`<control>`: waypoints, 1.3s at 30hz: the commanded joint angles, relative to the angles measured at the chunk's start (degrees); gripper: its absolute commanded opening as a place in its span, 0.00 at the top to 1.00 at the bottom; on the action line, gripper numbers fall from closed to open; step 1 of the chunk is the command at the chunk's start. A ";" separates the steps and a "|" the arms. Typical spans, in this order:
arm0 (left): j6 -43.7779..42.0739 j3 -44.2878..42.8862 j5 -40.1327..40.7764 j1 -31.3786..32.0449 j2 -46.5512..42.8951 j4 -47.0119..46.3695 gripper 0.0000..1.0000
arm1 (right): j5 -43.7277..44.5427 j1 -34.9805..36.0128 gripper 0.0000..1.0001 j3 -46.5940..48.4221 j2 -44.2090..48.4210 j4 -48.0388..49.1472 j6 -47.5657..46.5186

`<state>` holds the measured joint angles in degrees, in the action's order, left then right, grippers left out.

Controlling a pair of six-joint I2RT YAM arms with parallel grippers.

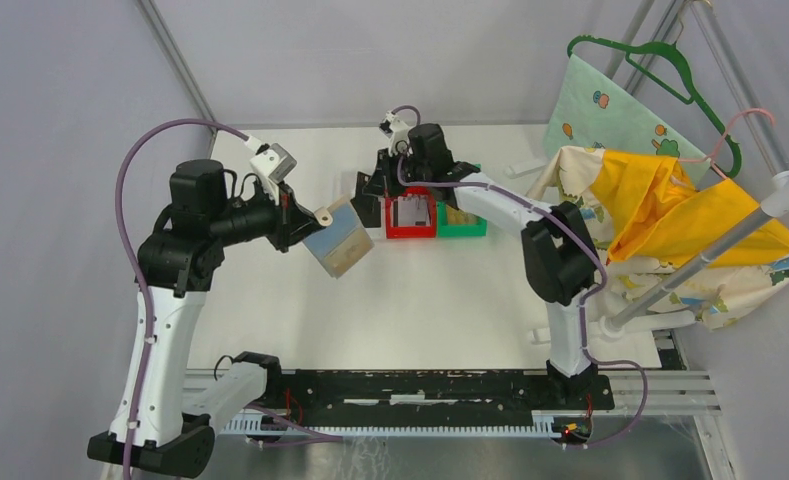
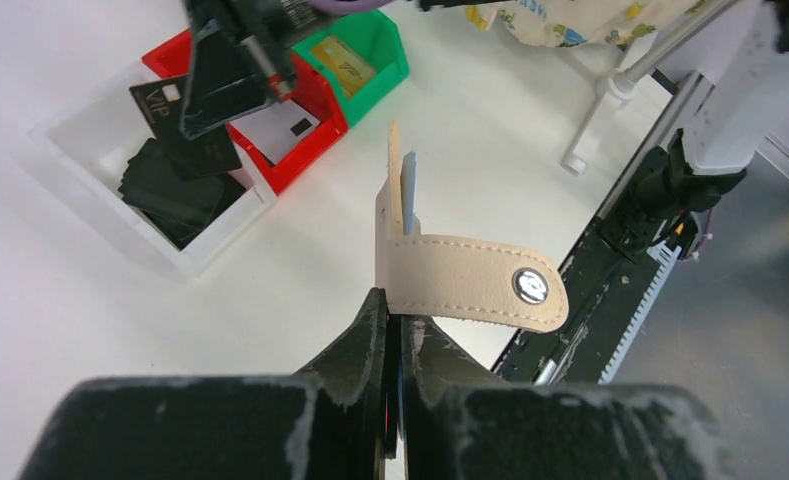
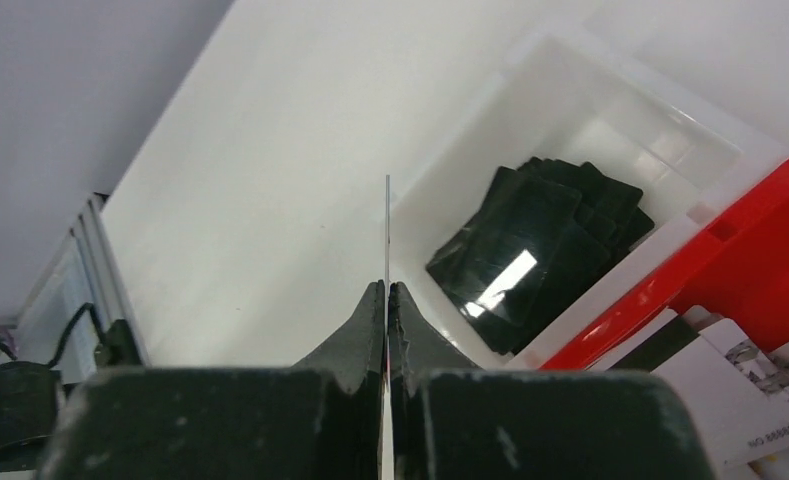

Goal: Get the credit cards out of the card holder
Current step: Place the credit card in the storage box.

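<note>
— Where is the card holder [image 2: 460, 280]?

— Up off the table [image 2: 120, 330], in the left gripper [image 2: 395, 318]. The fingers are pressed together on its lower edge. The beige flap stands upright and the tab with the metal snap sticks out sideways. A grey-blue sliver lies against the flap; I can't tell whether it's a card or a sleeve.

— And the right gripper [image 3: 387, 295]?

— Its fingers are clamped tight on a black card [image 2: 185, 110] marked VIP. From that wrist the card shows only edge-on, as a thin line rising from the fingertips. It hangs over the rim of the white bin [image 3: 570, 80], clear of what lies inside.

— What's in the bins?

— The white one holds a loose stack of black cards [image 3: 530, 250]. The red bin [image 2: 315, 95] sits right beside it, touching, with a pale card [image 2: 285, 125] lying flat in it. The green bin [image 2: 385, 45] comes next in the row, with a gold card [image 2: 345, 62] inside.

— How far apart are holder and bins?

— Near, but not touching; the holder is on the left arm's side of the white bin.
</note>
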<state>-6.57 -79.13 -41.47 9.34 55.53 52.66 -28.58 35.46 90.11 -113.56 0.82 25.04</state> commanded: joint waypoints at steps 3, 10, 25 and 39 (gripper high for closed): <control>-3.47 -1.34 -4.61 -0.18 -3.26 -0.02 0.98 | 0.63 -0.17 1.00 12.30 -9.17 -13.43 -7.08; -0.42 -2.82 -6.06 -0.29 -0.92 0.60 0.98 | 0.15 -0.01 0.98 11.48 -13.24 -7.79 -3.07; -1.76 -1.09 -8.45 -0.29 -2.57 0.68 0.98 | 4.74 1.08 0.68 14.56 -15.91 -5.47 -2.43; -2.67 -0.54 -11.15 -0.22 -1.90 0.42 0.98 | 9.96 1.80 0.21 10.15 3.52 -6.60 -7.43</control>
<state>-7.49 -79.31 -49.69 9.32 53.56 55.22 -18.57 36.88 99.46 -119.11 -7.81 19.86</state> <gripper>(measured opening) 0.094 0.758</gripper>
